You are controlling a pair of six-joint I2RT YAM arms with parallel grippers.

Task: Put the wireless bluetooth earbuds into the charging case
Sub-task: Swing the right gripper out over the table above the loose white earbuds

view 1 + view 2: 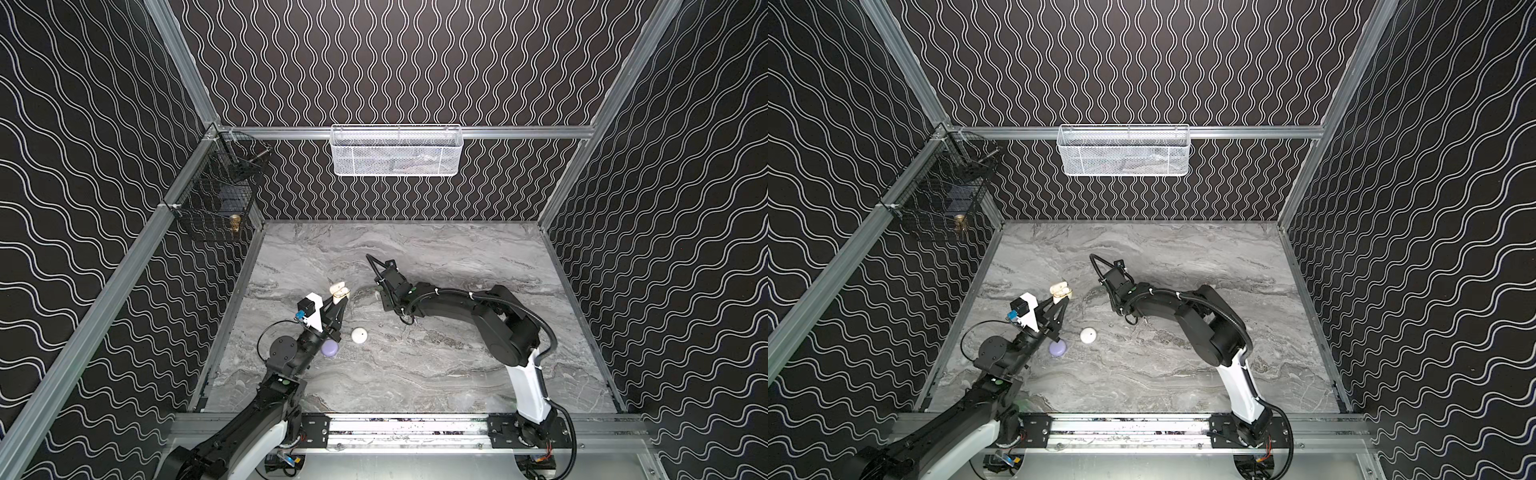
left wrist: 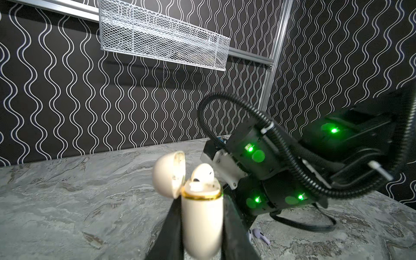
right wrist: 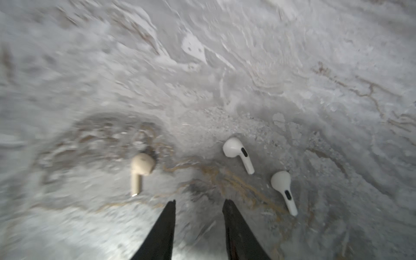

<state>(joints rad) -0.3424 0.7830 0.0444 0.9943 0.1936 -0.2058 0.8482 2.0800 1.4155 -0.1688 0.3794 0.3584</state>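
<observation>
My left gripper (image 2: 201, 202) is shut on a cream charging case (image 2: 202, 225), held upright with its lid (image 2: 167, 173) swung open. One cream earbud (image 2: 202, 173) sits in the case. The case (image 1: 340, 291) shows left of centre in both top views. My right gripper (image 3: 200, 201) hangs open just above the table with nothing between its fingers. A cream earbud (image 3: 140, 166) lies ahead of it to one side, and two white earbuds (image 3: 235, 149) (image 3: 281, 182) to the other. A lilac earbud (image 2: 258, 234) lies on the table beside the left fingers.
A shut white round case (image 1: 359, 335) and a lilac case (image 1: 330, 348) rest on the marble table (image 1: 457, 374) near the left arm. A white mesh basket (image 1: 395, 151) hangs on the back wall. A black wire basket (image 1: 220, 187) hangs at the back left.
</observation>
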